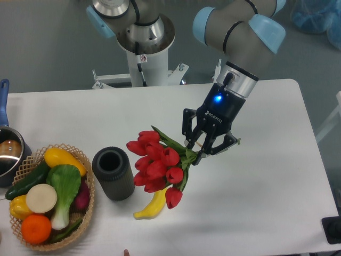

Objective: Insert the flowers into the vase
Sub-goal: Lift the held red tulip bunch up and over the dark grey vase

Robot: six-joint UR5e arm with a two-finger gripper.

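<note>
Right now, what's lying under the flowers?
A banana pokes out beneath the flowers held by the pincer; its upper end is covered by blooms.

The gripper (200, 148) is closed on the green stems of the flowers (157, 164), holding the bunch tilted so the red buds point left and toward the near edge of the white table (266, 186). The vase (113, 173) stands upright just left of the buds, its mouth open. A yellow banana (151, 207) lies under the buds, and a woven basket (52, 200) of vegetables sits left of the vase, with a blue-handled pot (7, 149) at the far left edge.
</note>
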